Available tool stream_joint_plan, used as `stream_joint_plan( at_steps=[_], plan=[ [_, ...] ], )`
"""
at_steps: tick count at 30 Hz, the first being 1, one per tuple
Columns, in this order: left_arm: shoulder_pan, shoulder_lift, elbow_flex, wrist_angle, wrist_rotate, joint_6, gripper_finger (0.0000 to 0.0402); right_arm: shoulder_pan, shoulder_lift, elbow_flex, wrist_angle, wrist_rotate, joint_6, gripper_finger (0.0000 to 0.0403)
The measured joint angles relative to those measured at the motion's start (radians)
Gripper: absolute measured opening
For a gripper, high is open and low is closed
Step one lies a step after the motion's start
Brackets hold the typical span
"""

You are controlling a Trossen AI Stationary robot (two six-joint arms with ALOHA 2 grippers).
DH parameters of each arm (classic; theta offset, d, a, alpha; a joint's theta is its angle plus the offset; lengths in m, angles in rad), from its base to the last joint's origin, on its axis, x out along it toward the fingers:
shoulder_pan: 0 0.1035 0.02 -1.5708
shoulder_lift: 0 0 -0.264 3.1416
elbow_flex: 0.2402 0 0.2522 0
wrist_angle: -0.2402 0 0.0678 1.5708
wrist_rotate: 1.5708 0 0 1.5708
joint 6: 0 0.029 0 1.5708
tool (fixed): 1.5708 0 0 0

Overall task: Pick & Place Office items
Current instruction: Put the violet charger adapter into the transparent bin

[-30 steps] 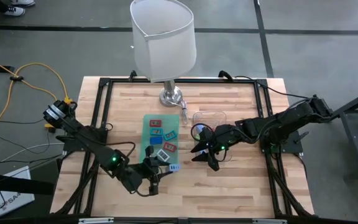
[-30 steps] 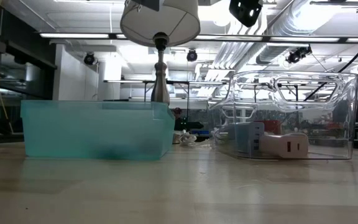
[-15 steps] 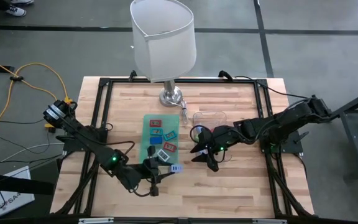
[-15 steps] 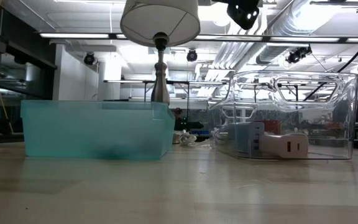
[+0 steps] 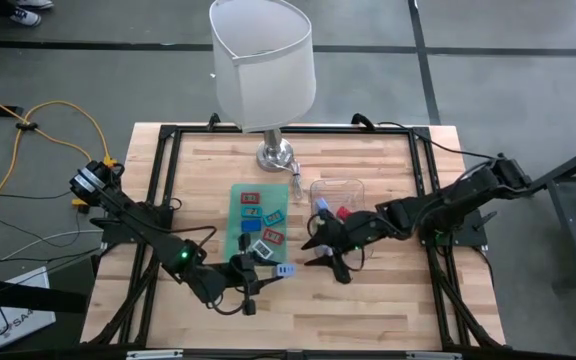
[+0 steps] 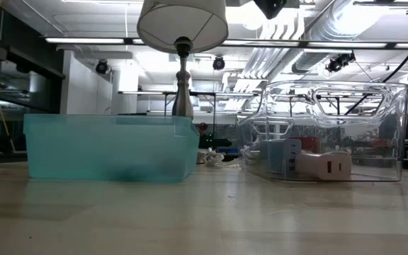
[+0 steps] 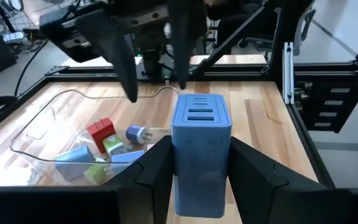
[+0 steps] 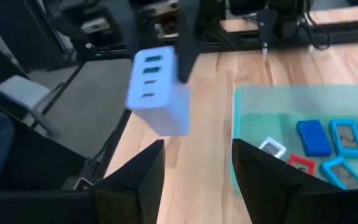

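Pretty bright and even overall, lit by ceiling strip lights (image 6: 105, 40) glaring in the low view. Soft shadows on the surface (image 5: 388, 290). Right wrist view is blurry, with the nearby dark fingers (image 8: 132, 180) out of focus.

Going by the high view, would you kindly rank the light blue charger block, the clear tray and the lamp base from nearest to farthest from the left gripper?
1. Light blue charger block: clamped in the left gripper.
2. Clear tray: mid-table, toward the right arm.
3. Lamp base: at the table's far edge.
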State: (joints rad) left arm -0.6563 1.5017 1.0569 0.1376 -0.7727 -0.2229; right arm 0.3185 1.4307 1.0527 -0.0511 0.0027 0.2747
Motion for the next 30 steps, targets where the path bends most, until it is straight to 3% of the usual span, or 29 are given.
stream_joint_plan(
  at_steps=[12, 30],
  plan=[
    [0.020, 0.000, 0.000, 0.137, -0.041, 0.112, 0.0126, 0.070, 0.000, 0.000, 0.013, 0.179, -0.071, 0.0173],
    [0.109, 0.000, 0.000, 0.171, 0.014, 0.131, 0.0126, 0.067, 0.000, 0.000, 0.053, 0.182, -0.119, 0.0173]
  ],
)
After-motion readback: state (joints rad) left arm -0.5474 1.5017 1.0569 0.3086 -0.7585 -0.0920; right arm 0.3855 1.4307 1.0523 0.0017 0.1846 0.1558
